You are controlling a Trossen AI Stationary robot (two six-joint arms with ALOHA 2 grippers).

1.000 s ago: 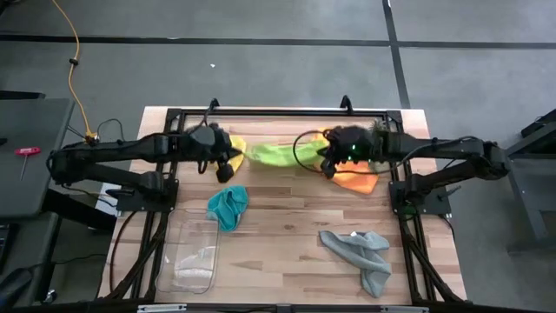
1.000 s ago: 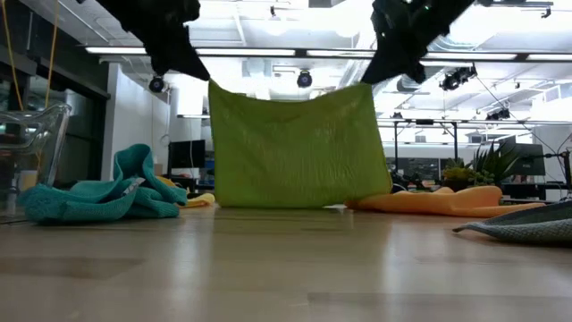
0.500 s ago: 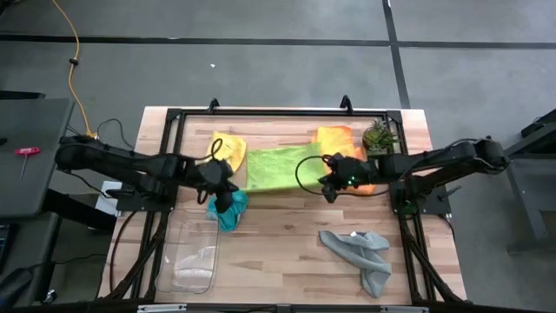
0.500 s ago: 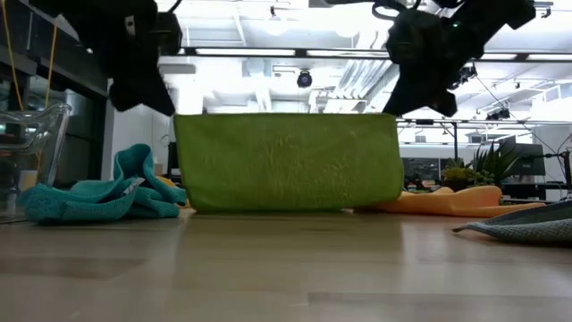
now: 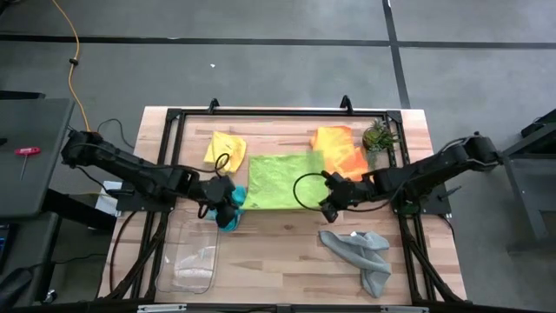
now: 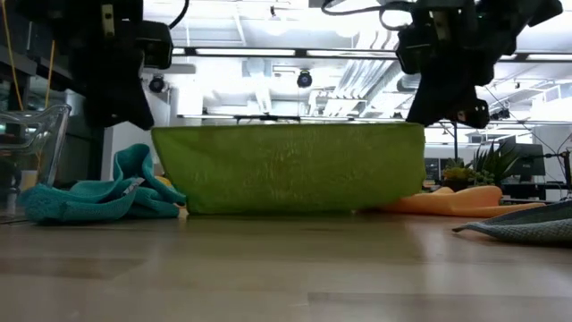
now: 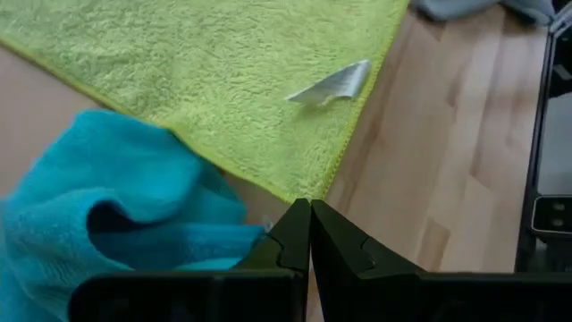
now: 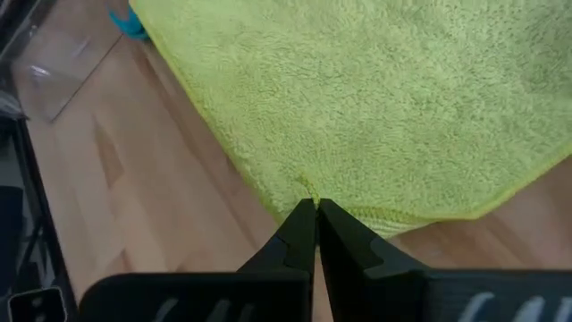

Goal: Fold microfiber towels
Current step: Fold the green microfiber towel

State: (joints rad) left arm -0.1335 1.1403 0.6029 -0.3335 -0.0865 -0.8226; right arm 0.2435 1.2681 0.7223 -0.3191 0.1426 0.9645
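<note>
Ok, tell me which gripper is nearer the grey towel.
Right. The right gripper pinches the green towel just up-table from the grey towel; the left gripper sits across the table by the teal towel.

The wooden table [image 5: 287, 239] carries five towels, a tray and a plant. The lime towel [image 5: 280, 180] lies spread near its middle, its near edge raised. The yellow towel [image 5: 225, 148] lies just beyond its far left corner, and the orange towel [image 5: 338, 150] touches its far right corner. The plant [image 5: 377, 136] stands just right of the orange one. The teal towel [image 5: 228, 210] is bunched at the lime towel's near left corner, with the clear tray [image 5: 193, 255] nearer the front edge. The grey towel [image 5: 360, 256] lies crumpled well to the lime towel's near right.
</note>
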